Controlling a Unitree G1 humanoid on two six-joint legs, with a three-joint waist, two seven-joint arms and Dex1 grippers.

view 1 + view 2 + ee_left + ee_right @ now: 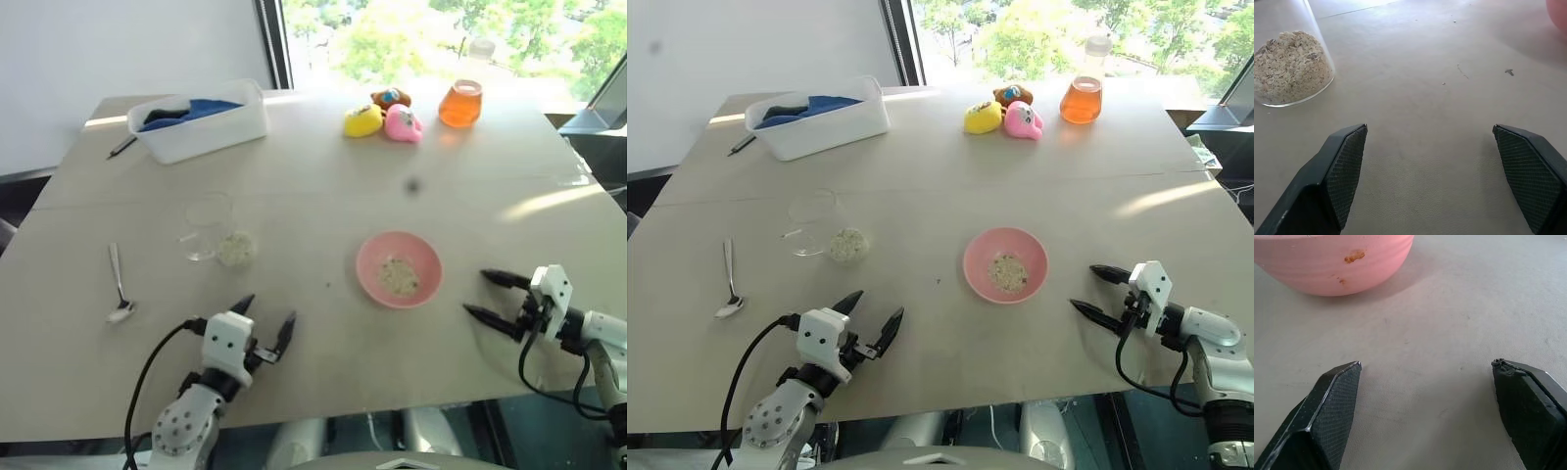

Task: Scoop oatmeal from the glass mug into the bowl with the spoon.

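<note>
The glass mug [204, 223] is on the table's left half, with a clump of oatmeal [235, 248] at its near end; the same oatmeal [1290, 66] shows through the glass in the left wrist view. Left of it lies the spoon [118, 284], head toward me. The pink bowl [367, 257] sits right of centre with a little oatmeal [399, 277] inside. My left gripper [267, 311] is open and empty, just in front of the mug. My right gripper [477, 294] is also open and empty, to the right of the bowl [1332, 264].
At the back left stands a white tub [211, 134] holding a blue cloth, with a dark pen [120, 147] beside it. Small toys [382, 117] and an orange tumbler [460, 103] stand at the back right. The table's front edge runs just under both grippers.
</note>
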